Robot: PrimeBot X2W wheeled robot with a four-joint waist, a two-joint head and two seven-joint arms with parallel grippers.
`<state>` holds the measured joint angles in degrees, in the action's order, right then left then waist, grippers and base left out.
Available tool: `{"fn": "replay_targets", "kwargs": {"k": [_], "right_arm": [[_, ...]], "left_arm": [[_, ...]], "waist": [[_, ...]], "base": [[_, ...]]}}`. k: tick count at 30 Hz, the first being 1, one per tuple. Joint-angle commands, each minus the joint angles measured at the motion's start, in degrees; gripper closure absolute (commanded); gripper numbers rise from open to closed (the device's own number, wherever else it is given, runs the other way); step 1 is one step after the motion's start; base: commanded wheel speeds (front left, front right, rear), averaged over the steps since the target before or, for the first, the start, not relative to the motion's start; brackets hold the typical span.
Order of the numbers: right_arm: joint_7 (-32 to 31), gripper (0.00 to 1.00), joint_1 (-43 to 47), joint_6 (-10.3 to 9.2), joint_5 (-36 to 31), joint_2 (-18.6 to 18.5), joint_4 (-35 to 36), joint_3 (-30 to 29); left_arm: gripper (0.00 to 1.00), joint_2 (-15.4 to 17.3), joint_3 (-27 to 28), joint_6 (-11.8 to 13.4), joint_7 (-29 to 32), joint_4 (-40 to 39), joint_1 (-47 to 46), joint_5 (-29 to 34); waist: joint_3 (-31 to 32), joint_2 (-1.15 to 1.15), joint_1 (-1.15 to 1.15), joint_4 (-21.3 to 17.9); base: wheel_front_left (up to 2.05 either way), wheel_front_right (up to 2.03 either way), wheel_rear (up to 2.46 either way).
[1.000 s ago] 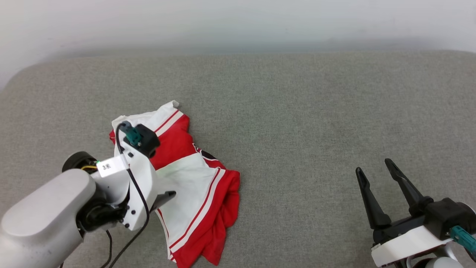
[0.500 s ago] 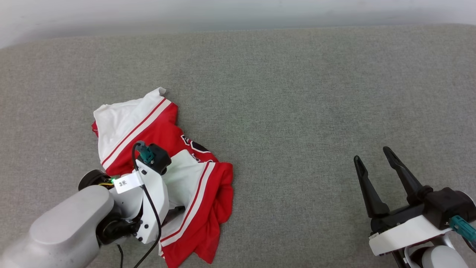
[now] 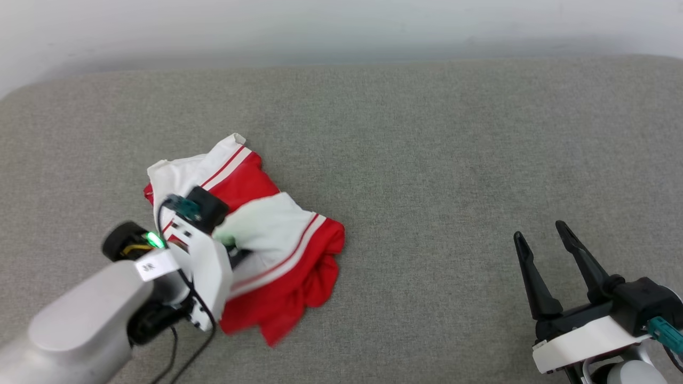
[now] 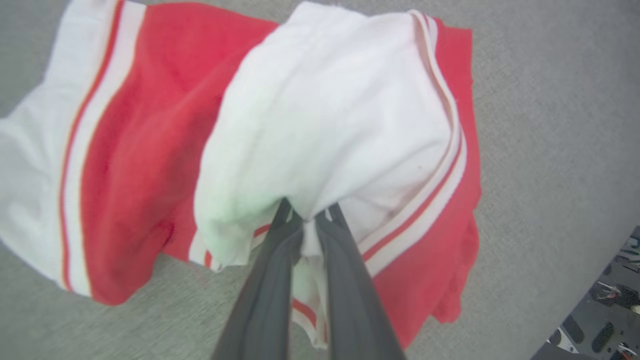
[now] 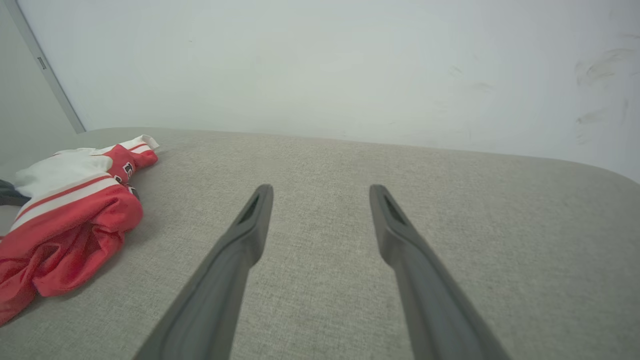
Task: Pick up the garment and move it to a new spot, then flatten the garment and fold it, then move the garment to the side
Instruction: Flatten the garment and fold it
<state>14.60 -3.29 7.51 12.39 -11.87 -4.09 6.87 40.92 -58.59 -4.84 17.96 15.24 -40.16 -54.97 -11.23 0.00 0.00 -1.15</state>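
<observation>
Picking up, first step of three; entry as follows.

Item 1, garment: red jersey with white sleeves and red-white stripe trim, crumpled in a loose heap. Location: toward the left end of the grey fabric surface, well in from its far edge. Part of the black lettering shows on a fold in the right wrist view. Not flattened, not folded.

Item 2, left gripper: fingers drawn together and clamped on a bunched fold of the white sleeve, which drapes over the fingertips. The rest of the cloth appears to lie on the surface. The lower red hem is blurred in the head view, so how far it has lifted cannot be told.

Item 3, right gripper: fingers spread apart, holding nothing, over the right part of the surface toward its near side, well apart from the garment.

Item 4, wall: pale, plain, behind the far edge.

Status, judged: hold secured, and carrying to a new spot not yet done; flattening, folding and setting aside all remain.

Next move, judged: raise the left arm until the hem hangs free, then carry toward the open middle of the surface. A pinch on one sleeve will let the body trail and twist, so a steady lift suits; the free right gripper is placed to help spread the cloth afterwards.
</observation>
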Motion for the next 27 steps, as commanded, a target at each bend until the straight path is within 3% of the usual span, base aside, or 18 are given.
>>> {"fn": "replay_targets", "kwargs": {"k": [1,7,11,19,27], "right_arm": [[0.2,0.0,0.7,-0.04,0.0,0.5,0.0,-0.2],[0.3,0.0,0.8,-0.04,0.0,0.8,0.0,-0.3],[0.4,0.0,0.6,-0.04,0.0,0.9,0.2,-0.8],[0.5,0.0,-1.9,-0.04,-0.1,1.3,0.6,-1.2],[0.6,0.0,-4.6,-0.04,-0.4,1.9,0.7,-2.2]], "left_arm": [[1.0,1.3,1.2,0.8,-1.5,-1.1,-1.2,1.0],[1.0,3.9,4.6,3.6,-6.1,-6.0,-3.4,3.1],[1.0,3.2,5.8,5.8,-9.3,-8.5,-6.0,6.6],[1.0,-6.1,3.4,9.1,-13.4,-3.6,-14.6,16.4],[1.0,-19.5,-2.0,9.5,-18.7,10.8,-20.6,23.9]], "waist": [[0.9,0.0,0.0,0.3],[1.9,0.0,0.0,0.0],[1.9,0.0,0.0,-0.9],[-1.3,0.0,0.0,-4.3],[-5.1,0.0,0.0,-7.2]], "base": [[0.0,0.0,0.0],[0.0,0.0,0.0],[0.0,0.0,0.0],[0.0,0.0,0.0],[0.0,0.0,0.0]]}}
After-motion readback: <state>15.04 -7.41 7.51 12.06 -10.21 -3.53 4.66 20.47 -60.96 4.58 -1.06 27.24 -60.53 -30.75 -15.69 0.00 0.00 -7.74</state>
